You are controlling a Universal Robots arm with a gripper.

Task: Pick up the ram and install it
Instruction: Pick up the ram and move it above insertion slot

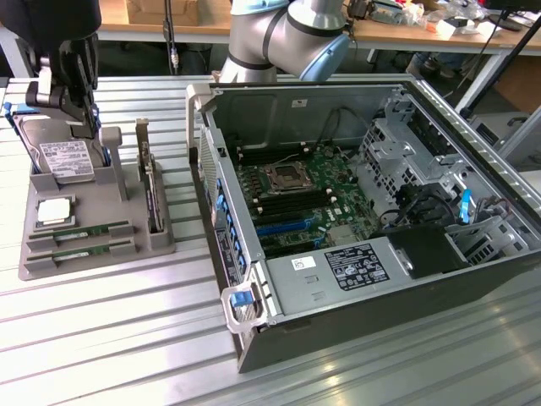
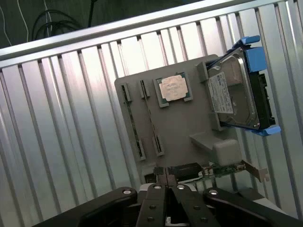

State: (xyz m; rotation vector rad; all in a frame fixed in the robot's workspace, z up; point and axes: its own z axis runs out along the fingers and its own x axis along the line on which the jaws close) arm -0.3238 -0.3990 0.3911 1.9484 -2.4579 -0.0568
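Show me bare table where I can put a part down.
Free: the slatted table on the camera side of the gray tray and computer case. The strip between them is narrow. Crowded: the tray itself and the case's inside.

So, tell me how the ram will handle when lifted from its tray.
Likely stiff and light: the ram is a thin, narrow green board. Seemingly seated on edge in a tray slot, it should slide straight up, but would probably tip if stood unsupported.
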